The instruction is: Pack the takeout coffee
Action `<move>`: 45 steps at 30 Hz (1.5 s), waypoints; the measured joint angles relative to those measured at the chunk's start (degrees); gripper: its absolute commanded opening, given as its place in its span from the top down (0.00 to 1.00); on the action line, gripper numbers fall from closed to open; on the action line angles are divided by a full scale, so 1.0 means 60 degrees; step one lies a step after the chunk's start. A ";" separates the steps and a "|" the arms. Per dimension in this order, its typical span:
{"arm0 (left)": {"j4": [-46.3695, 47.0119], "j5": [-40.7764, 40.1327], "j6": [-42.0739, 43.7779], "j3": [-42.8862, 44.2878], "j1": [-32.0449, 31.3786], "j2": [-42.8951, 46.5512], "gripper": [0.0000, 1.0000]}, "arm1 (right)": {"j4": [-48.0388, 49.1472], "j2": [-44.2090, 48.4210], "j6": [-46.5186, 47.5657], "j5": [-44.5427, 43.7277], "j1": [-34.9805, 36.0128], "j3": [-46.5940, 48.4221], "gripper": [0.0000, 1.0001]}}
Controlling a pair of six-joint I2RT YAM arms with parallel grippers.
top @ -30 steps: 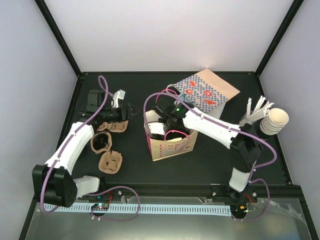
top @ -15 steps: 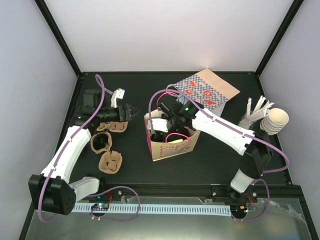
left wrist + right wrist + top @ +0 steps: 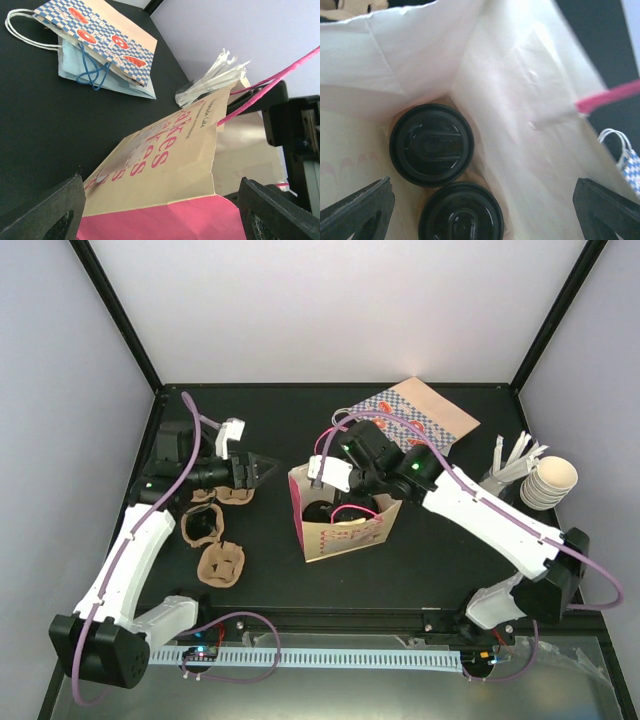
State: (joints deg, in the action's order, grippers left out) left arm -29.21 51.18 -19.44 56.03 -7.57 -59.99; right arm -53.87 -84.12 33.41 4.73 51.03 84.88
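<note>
The pink and cream bag (image 3: 345, 530) stands open mid-table. My right gripper (image 3: 340, 498) hangs open just inside its mouth. In the right wrist view, that gripper (image 3: 482, 192) looks down past the bag's inner wall (image 3: 515, 85) at two cups with black lids (image 3: 431, 145) (image 3: 461, 214), side by side on the bottom. Only the lids show, so I cannot tell whether either is the takeout coffee. My left gripper (image 3: 258, 468) is open, just left of the bag's top edge and apart from it. In its own view, the left gripper (image 3: 160, 205) faces the bag's side (image 3: 165, 165).
Brown moulded cup carriers (image 3: 215, 530) lie under the left arm. Flat patterned paper bags (image 3: 420, 425) (image 3: 100, 42) lie at the back. Wrapped stirrers (image 3: 510, 462) (image 3: 212, 80) and a stack of cream cups (image 3: 552, 483) sit at the right edge.
The right gripper has risen inside the bag, its arm stretching out to the right. The left gripper has stayed beside the bag's left edge.
</note>
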 measured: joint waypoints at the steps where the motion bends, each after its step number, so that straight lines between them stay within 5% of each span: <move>1: -0.0025 -0.0011 0.0033 0.0000 0.0000 0.0084 0.14 | 0.0062 0.0149 -0.0087 -0.0087 0.0000 -0.0055 0.00; 21: -0.0244 -0.0361 0.0175 0.0015 -0.0007 0.1315 0.10 | 0.1366 0.3202 -0.1413 -0.3461 0.0168 -0.2965 0.00; 30: -0.0237 -0.0353 0.0208 0.0018 -0.0026 0.1341 0.09 | 0.2007 0.3781 -0.1716 -0.4798 0.0171 -0.2601 0.00; 45: -0.0313 -0.0346 0.0277 0.0335 -0.0208 0.1319 0.08 | 0.5370 0.3912 0.0149 -0.7898 0.0171 -0.3093 0.00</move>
State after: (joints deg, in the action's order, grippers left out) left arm -31.09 49.10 -17.78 58.04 -8.82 -52.07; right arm -21.65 -60.64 34.30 -42.65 52.05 66.32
